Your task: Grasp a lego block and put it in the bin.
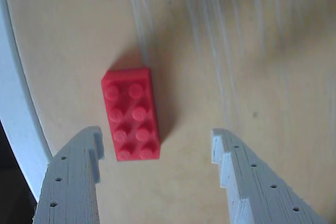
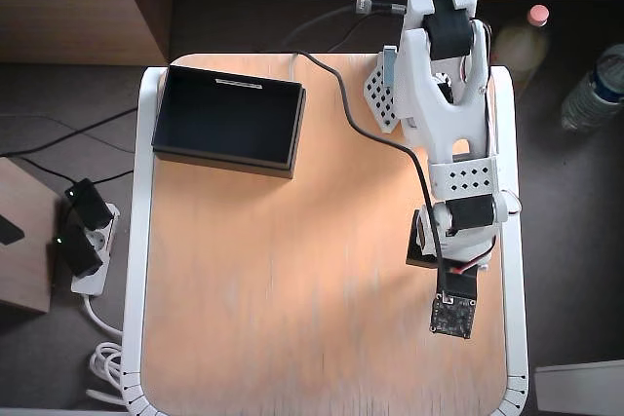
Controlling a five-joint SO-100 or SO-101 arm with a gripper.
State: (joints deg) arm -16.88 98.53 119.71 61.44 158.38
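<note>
The red lego block (image 1: 131,114) lies flat on the wooden table, studs up, in the wrist view. My gripper (image 1: 157,137) is open just above the table. The block's near end sits between the two grey fingers, close to the left finger (image 1: 79,171) and apart from the right one (image 1: 247,177). In the overhead view the arm (image 2: 458,182) reaches along the table's right side and hides the block and the fingers. The black bin (image 2: 224,159) stands empty at the table's far left corner, with a white mark on its far rim.
The table (image 2: 292,289) has a white rim, which shows close to the left of the block in the wrist view (image 1: 16,114). A black cable (image 2: 361,124) crosses the top near the arm. Two bottles (image 2: 595,90) stand off the table at the right, a power strip (image 2: 83,241) at the left.
</note>
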